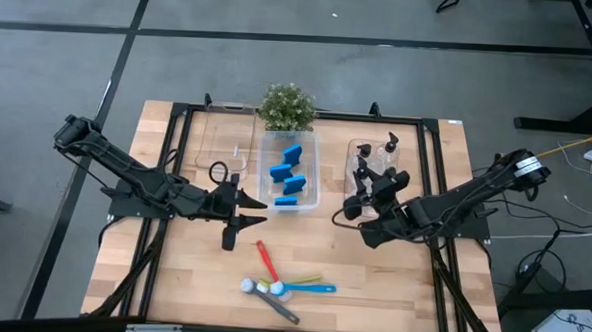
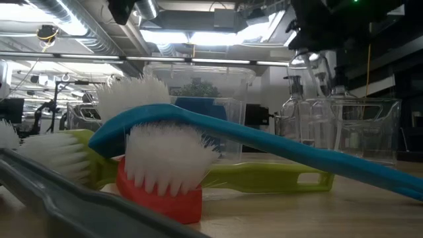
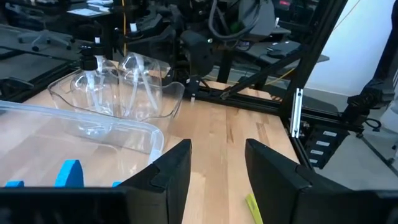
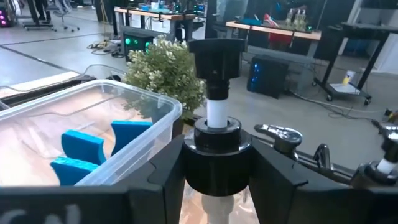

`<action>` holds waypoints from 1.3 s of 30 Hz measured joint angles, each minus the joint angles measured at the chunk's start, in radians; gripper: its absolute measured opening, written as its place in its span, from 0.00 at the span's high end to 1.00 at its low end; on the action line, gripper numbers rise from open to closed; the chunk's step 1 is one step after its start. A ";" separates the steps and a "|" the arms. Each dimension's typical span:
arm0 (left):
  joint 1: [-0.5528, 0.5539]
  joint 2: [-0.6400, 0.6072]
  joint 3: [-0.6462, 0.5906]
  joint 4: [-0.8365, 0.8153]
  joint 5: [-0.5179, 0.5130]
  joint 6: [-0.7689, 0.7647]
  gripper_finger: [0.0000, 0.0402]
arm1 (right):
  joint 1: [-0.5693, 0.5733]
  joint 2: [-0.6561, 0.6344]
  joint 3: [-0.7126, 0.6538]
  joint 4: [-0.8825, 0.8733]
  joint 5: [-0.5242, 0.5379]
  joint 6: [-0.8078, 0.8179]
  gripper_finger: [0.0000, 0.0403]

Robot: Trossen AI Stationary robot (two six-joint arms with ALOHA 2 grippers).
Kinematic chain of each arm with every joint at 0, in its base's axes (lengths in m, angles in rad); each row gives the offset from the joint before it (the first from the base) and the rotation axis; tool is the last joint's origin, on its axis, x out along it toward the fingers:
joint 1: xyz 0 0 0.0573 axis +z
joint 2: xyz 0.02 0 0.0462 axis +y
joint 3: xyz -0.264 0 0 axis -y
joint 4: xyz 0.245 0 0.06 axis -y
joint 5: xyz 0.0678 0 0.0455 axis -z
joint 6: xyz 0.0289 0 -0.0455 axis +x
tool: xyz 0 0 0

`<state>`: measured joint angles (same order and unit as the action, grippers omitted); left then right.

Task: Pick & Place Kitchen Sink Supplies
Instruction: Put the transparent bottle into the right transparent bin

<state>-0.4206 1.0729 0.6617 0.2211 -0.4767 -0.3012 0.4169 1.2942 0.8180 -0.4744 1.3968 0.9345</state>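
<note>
Low view: nearest the camera lie the brushes, a blue brush [image 2: 277, 142] arching over a red brush [image 2: 162, 195] with white bristles, a yellow-green brush [image 2: 264, 177] flat behind them and a grey brush [image 2: 73, 205] handle crossing the foreground. Behind stand the clear bins and pump bottles [image 2: 295, 109].

High view: the four brushes sit in a loose heap near the front edge of the table [image 1: 400, 301], well apart from both arms. The blue sponges [image 1: 289, 176] fill the middle bin [image 1: 314, 162], just in front of the potted plant [image 1: 287, 106]. The left gripper [image 1: 246, 211] hovers just beside that bin's front left corner; the right gripper [image 1: 360, 201] is at the front of the right bin [image 1: 355, 149].

Left wrist view: the left gripper's fingers [image 3: 171, 171] stand spread with nothing between them, bare wood below.

Right wrist view: the right gripper [image 4: 217, 165] pinches a pump bottle [image 4: 214, 106] around its black collar, upright, above the right bin, where other pump tops show.

Risks, as I judge them: the hold is on a round collar, so the bottle could twist or slip; lowering it could knock the neighbouring bottles. The tangled brushes may drag each other when one is lifted.
</note>
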 joint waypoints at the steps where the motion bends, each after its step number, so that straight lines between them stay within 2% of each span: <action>1: 0.000 0.000 0.000 0.000 0.000 0.000 0.64 | -0.005 0.000 -0.009 0.014 0.000 0.001 0.65; 7: 0.000 0.000 0.000 -0.003 -0.001 0.000 0.64 | -0.033 0.000 -0.064 0.082 -0.002 0.004 0.62; 15: 0.000 0.000 0.000 -0.008 -0.001 0.000 0.64 | -0.041 0.001 -0.135 0.181 -0.003 0.002 0.63; 21: 0.000 0.000 0.000 -0.008 -0.001 0.000 0.64 | -0.041 0.001 -0.155 0.212 -0.013 0.003 0.57; 31: 0.000 0.000 0.000 -0.008 -0.001 0.000 0.64 | -0.041 0.001 -0.152 0.221 -0.123 -0.009 0.51; 39: 0.000 0.000 0.000 -0.008 -0.001 0.000 0.64 | -0.041 0.001 -0.052 0.219 -0.250 -0.174 0.45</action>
<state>-0.4206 1.0729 0.6617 0.2134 -0.4778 -0.3008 0.3759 1.2953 0.7658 -0.2550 1.1469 0.7608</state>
